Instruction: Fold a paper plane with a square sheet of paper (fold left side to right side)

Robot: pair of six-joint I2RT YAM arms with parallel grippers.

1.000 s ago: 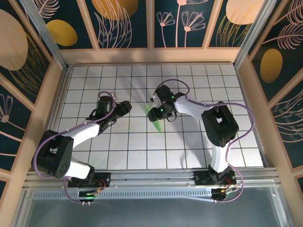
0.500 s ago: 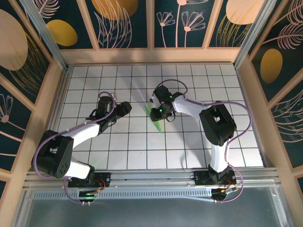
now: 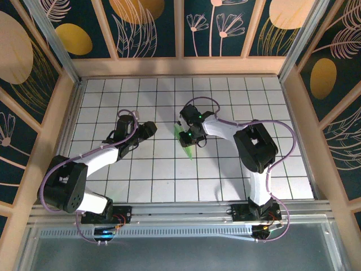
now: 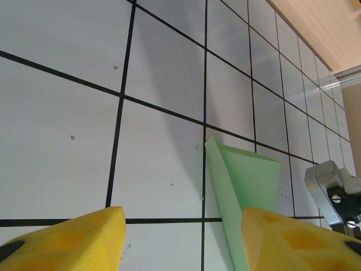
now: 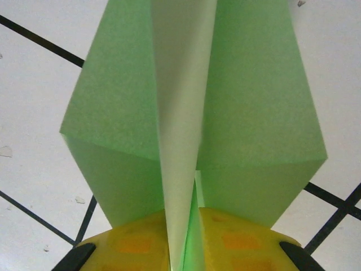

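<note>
The pale-green sheet of paper lies folded as a slim pointed paper plane point(image 3: 188, 145) near the middle of the grid table. In the right wrist view its two wings point(image 5: 256, 107) spread to either side while the centre fold stands up between my yellow fingers. My right gripper point(image 3: 190, 134) point(image 5: 190, 243) is shut on that centre fold at the plane's wide end. My left gripper point(image 3: 151, 129) point(image 4: 180, 237) hangs open just left of the plane, with bare tile between its fingers. The plane's near edge point(image 4: 248, 186) lies by the right finger point(image 4: 293, 240).
The white grid table point(image 3: 158, 175) is ringed by a wooden rim point(image 3: 180, 66) and patterned walls. A metal part of the right gripper point(image 4: 333, 189) shows at the right edge of the left wrist view. Open tiles lie all around the plane.
My right gripper has closed onto the plane's centre fold, and its wrist has shifted slightly towards the far left. The left arm has not moved.
</note>
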